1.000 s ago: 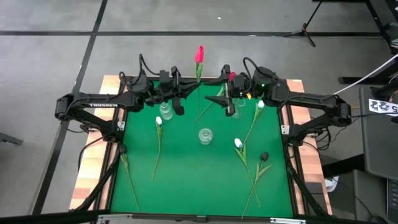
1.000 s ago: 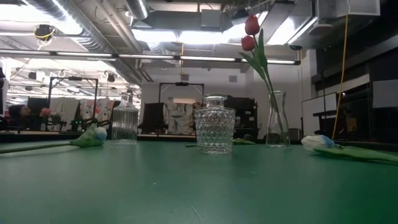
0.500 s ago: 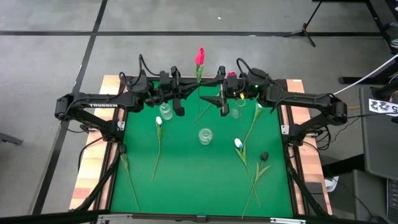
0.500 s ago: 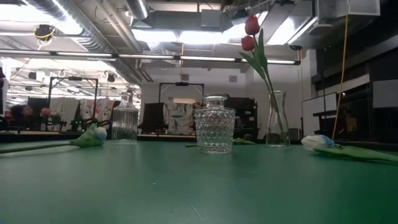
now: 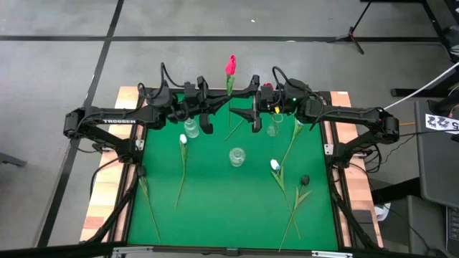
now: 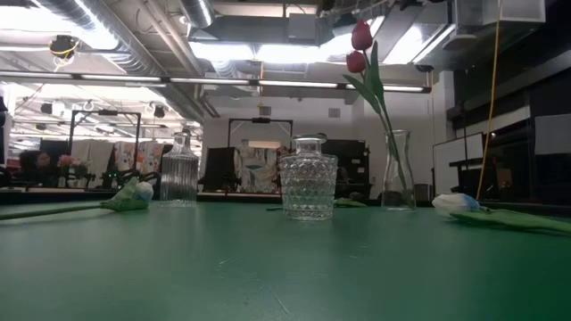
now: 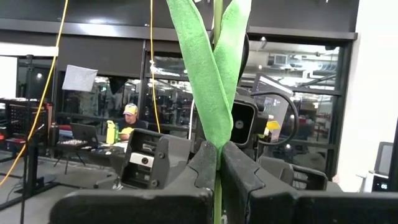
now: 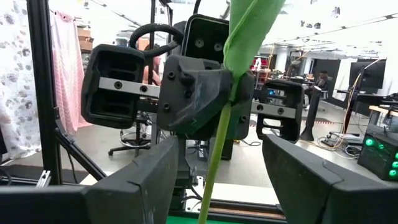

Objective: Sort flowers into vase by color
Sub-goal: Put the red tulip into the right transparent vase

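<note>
Left gripper [image 5: 228,100], at the table's 12 o'clock edge, is clamped tight on the stem of a red tulip [image 5: 230,64], which it holds upright; in the left wrist view the fingers [image 7: 202,171] pinch the stem below its leaves. Right gripper [image 5: 254,115] faces it from 1 o'clock, jaws spread wide, straddling that stem without contact; its fingers [image 8: 134,180] stand clear on either side.

Containers: narrow vase [image 6: 398,171] at 1 o'clock holds two red tulips [image 6: 359,46]. Faceted jar [image 6: 308,178] at centre and ribbed bottle [image 6: 179,171] at 11 o'clock hold nothing visible.

White tulips [image 5: 183,140] lie on the green mat [image 5: 215,201] at 9 and 3 o'clock; a dark tulip [image 5: 305,180] lies at 4 o'clock.
</note>
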`<move>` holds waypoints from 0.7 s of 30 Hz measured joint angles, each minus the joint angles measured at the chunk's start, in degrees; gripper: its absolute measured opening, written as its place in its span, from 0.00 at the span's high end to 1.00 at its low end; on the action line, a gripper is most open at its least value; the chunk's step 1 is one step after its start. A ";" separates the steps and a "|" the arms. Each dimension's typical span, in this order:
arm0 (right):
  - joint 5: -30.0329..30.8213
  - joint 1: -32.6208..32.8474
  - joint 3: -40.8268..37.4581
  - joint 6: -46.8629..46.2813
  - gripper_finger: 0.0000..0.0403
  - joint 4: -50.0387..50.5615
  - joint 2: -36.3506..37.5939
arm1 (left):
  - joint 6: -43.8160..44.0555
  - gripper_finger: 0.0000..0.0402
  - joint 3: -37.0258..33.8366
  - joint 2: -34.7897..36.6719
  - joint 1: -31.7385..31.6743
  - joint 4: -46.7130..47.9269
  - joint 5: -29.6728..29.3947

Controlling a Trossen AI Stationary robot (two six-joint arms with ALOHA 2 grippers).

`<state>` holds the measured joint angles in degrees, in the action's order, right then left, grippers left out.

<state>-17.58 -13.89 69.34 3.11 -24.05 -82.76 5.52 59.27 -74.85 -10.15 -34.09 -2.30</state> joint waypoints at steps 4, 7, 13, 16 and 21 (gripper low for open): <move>0.02 0.00 0.00 -0.02 0.42 0.08 0.00 | 0.16 0.99 -0.05 -0.91 0.00 -1.53 0.13; 0.06 0.00 0.00 -0.02 0.42 0.07 0.00 | 1.05 0.99 -0.08 -2.47 0.04 -2.63 1.33; 0.02 0.05 0.00 -0.49 0.42 0.23 0.00 | 0.58 0.99 -0.08 -2.57 -0.09 -2.15 1.61; 0.02 0.05 0.00 -0.52 0.42 1.23 0.00 | 0.15 0.99 -0.08 -2.30 -0.09 -2.96 1.61; -0.31 0.05 -0.02 -0.10 0.53 3.27 0.00 | 0.35 0.99 -0.08 -2.19 0.04 -2.34 1.61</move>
<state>-17.90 -13.85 69.32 3.01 -20.78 -82.76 5.87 59.20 -77.04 -10.11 -36.43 -0.69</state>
